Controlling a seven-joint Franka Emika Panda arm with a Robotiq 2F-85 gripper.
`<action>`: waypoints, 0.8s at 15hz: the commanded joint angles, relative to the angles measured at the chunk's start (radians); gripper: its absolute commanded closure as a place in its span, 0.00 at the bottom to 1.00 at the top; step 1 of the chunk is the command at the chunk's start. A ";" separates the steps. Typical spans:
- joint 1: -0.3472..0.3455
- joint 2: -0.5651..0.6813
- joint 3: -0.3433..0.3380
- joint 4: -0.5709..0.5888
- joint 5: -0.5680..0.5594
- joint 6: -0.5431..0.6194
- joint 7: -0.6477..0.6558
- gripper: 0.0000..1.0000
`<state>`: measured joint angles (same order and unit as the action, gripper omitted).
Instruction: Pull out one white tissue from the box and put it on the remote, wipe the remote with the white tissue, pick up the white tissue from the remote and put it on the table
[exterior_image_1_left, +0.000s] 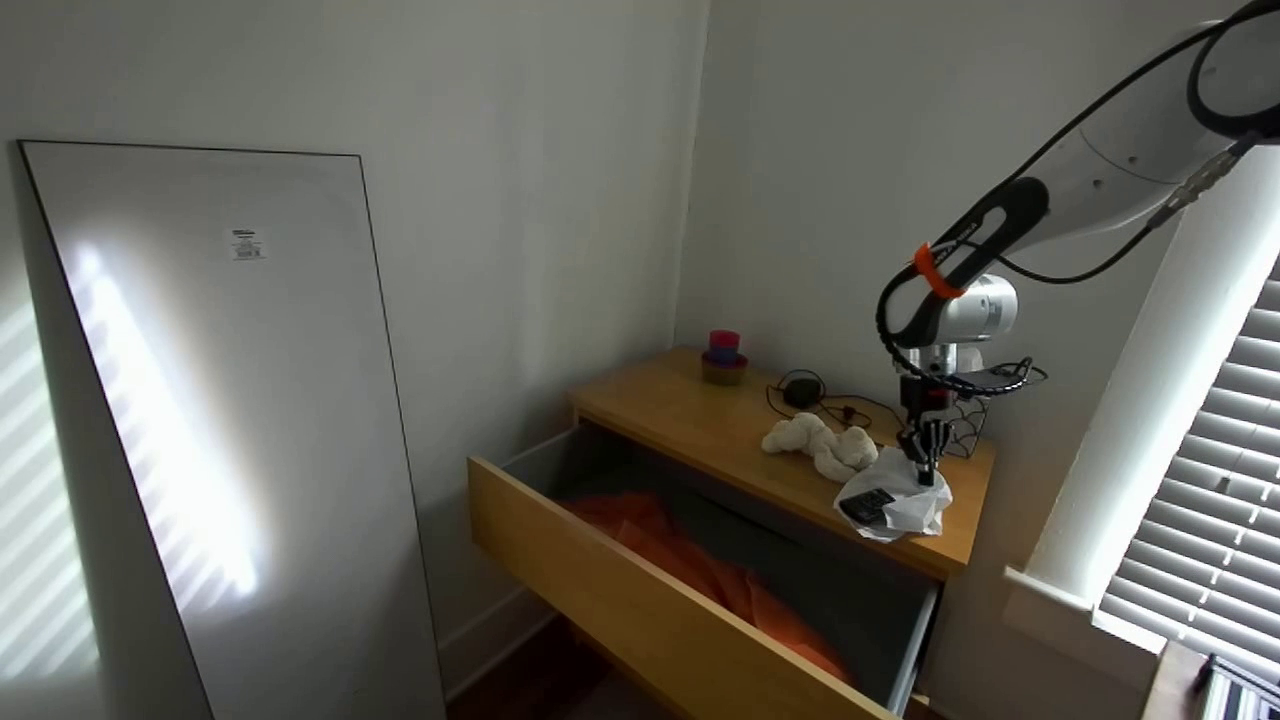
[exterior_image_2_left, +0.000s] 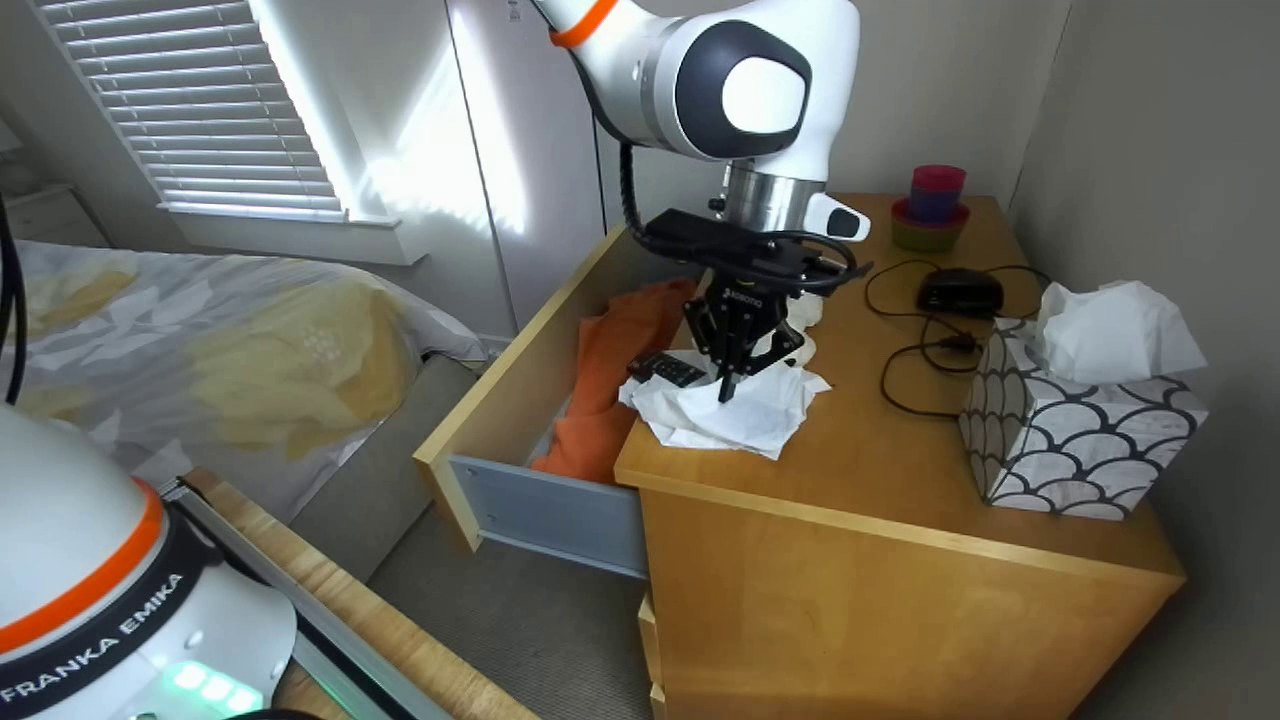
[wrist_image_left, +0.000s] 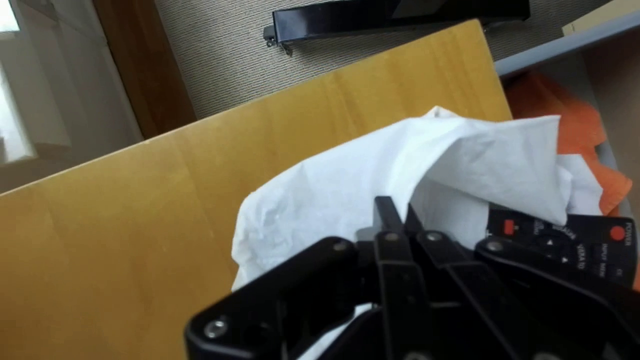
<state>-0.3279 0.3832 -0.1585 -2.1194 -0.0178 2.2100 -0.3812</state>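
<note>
Jaws of the gripper (wrist_image_left: 400, 211) are fully together, pinching a fold of the white tissue (wrist_image_left: 325, 200). The tissue lies on the table (wrist_image_left: 125, 240), one flap overlapping the remote (wrist_image_left: 565, 245); this pinch probably allows dragging for wiping, then lifting.

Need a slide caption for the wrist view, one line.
Jaws shut on a fold of white tissue, the black remote partly visible at right.

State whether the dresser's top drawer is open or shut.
Open: the drawer front stands out from the dresser, exposing orange cloth inside.
</note>
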 joint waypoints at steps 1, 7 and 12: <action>-0.023 -0.011 -0.011 0.002 0.024 0.010 -0.025 1.00; -0.048 0.041 -0.002 0.084 0.040 -0.011 -0.074 1.00; -0.039 0.100 0.016 0.120 0.047 -0.037 -0.086 1.00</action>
<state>-0.3614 0.4312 -0.1591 -2.0384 0.0114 2.2026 -0.4398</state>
